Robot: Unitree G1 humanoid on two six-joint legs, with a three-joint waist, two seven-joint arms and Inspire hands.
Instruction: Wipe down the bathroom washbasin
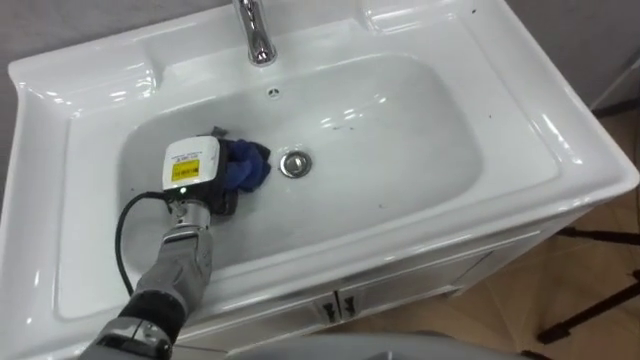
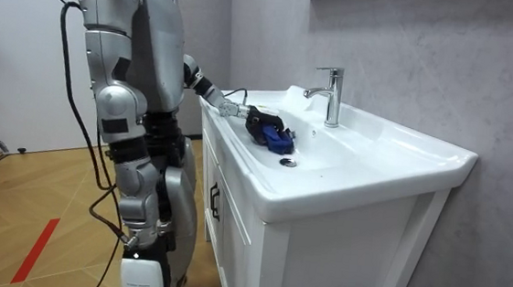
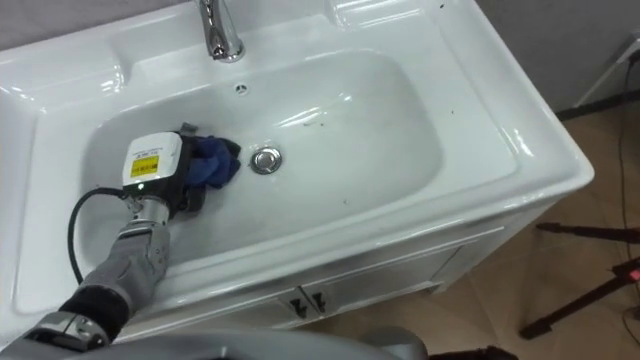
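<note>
— Reaching into basin [image 1: 520, 175] with left hand [image 2: 261, 122], arm coming in from lower left across front rim.
— Holding anything?
— Resting on blue cloth [image 1: 246, 165], touching it. Gripping or just pressing flat: cannot tell, being hidden from above beneath back of hand.
— Placing cloth where?
— Lying bunched on basin floor, left of middle, poking out from under hand on side toward drain [image 1: 294, 163].
— Touching drain?
— Sitting just beside it, nearly meeting its metal ring.
— Seeing tap [image 1: 258, 35]?
— Seeing it standing upright on back rim, well apart from hand, and small overflow hole [image 1: 274, 92] just below it on back wall.
— Standing where, going by room view?
— Standing upright on wooden floor [image 2: 41, 200] at room view's left, facing white cabinet [image 2: 321, 249] under basin, with far arm, left one, stretched over rim and down into bowl, hand lying on cloth near drain.
— Spotting anything else?
— Spotting pair of small dark handles [image 1: 338, 305] side by side on cabinet doors below front rim, and few tiny dark specks [image 1: 380, 207] scattered over right half of bowl.
</note>
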